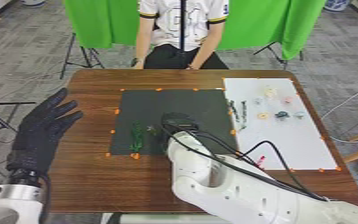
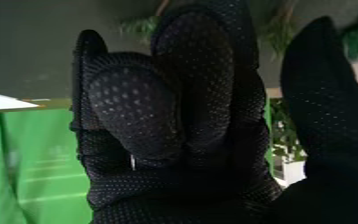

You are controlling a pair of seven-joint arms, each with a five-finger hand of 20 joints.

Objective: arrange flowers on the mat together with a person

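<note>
In the head view my right hand (image 1: 181, 121) is over the dark mat (image 1: 162, 102), right of a green stem (image 1: 137, 138) lying there. A tiny flower (image 1: 151, 129) shows between them. A green sprig is held in my right hand (image 2: 193, 105); in the right wrist view its fingers are loosely bent and the thumb stands apart, with blurred greenery beyond. My left hand (image 1: 47, 130) is open at the table's left edge. On the white sheet (image 1: 291, 142) are green stems (image 1: 238, 112) and small flower heads, including a yellow one (image 1: 263, 115) and a blue-grey one (image 1: 282, 114).
A person sits beyond the far edge of the brown table (image 1: 82, 185), hands low by that edge. Orange tape pieces (image 1: 135, 156) hold the mat's borders. A small red item (image 1: 262, 160) lies on the white sheet beside my right arm's cables.
</note>
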